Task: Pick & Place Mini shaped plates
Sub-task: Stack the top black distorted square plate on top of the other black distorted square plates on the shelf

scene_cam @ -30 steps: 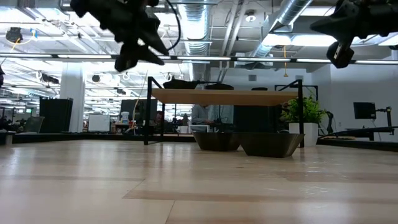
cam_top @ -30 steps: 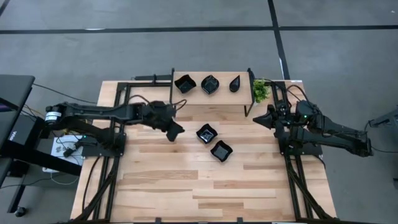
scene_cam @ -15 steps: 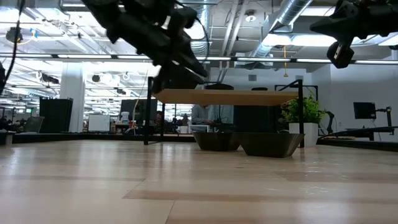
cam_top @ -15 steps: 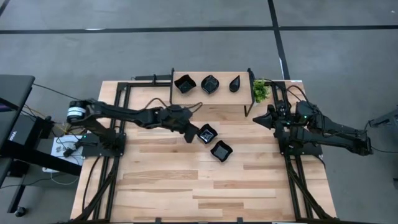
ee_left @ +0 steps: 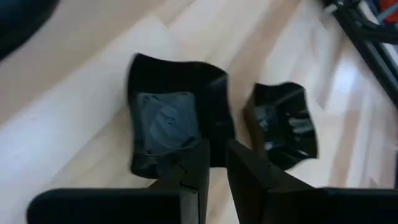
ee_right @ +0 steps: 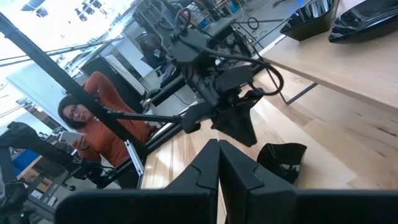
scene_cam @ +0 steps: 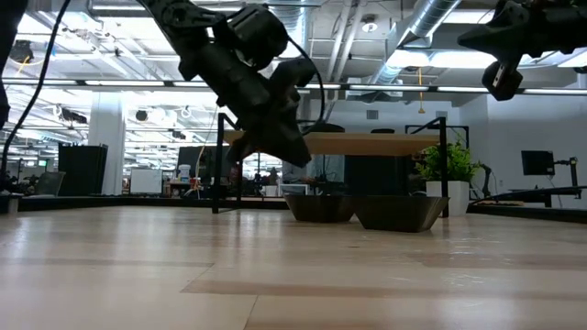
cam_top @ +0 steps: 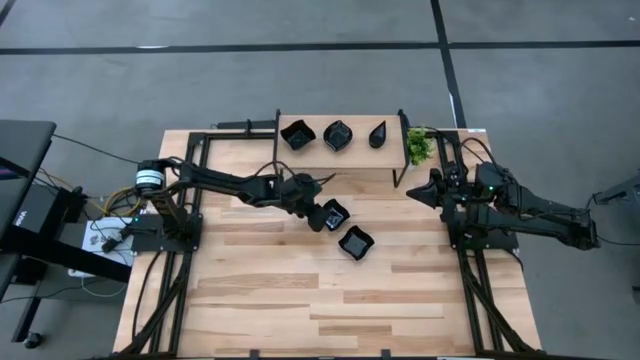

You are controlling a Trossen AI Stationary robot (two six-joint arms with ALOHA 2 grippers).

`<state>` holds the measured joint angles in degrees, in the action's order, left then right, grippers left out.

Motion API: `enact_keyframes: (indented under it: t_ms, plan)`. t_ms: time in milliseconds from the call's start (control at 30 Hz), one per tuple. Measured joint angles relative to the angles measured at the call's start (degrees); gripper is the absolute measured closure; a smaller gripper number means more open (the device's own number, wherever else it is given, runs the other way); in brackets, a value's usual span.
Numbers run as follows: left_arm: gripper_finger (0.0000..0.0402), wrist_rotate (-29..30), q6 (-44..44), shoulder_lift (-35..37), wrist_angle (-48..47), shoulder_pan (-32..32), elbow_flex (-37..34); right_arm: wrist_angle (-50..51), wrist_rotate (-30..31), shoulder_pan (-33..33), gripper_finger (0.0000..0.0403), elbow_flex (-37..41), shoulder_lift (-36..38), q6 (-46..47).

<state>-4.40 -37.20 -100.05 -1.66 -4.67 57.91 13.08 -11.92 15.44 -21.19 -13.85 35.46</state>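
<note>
- Centrally, we see two mini shaped plates (cam_top: 344,227) on the table (cam_top: 260,300); three plates (cam_top: 337,134) sit on the far shelf (cam_top: 350,152).
- Our left gripper (cam_top: 322,219) reaches one plate's rim, fingers narrowly apart.
- Our right gripper (cam_top: 412,192) waits, closed, empty.

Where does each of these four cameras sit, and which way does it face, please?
High: above the table, looking straight down; both arms, five plates, shelf.
Low: at table height, looking level toward the shelf; left gripper descends near two plates.
Left wrist: on the left arm, looking past its narrowly parted fingers at the near plate.
Right wrist: on the waiting right arm, shut fingers, facing the left arm and a person.
Shared: the near plate appears in high and left wrist.
</note>
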Motion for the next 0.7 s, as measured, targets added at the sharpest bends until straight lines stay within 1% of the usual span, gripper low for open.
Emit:
enact_keyframes:
  t_ms: [233, 433, 567, 700]
  plan:
    - [0.0350, 4.5, 0.7, 0.0, 0.0, -0.3, 0.0, 0.4, 0.0, 0.0, 0.0401, 0.0, 0.0, 0.0]
    - [0.0344, 4.9, -2.1, 0.0, 0.0, -0.2, 0.0, 1.6, 0.0, 0.0, 0.0401, 0.0, 0.0, 0.0]
    - [0.0342, 4.9, -2.3, 0.0, 0.0, -0.1, 0.0, 2.0, -0.2, 0.0, 0.0401, 0.0, 0.0, 0.0]
    - [0.0327, 7.8, -2.3, -0.2, 0.0, -0.1, -0.4, 2.0, -0.2, 0.0, 0.0401, 0.0, 0.0, 0.0]
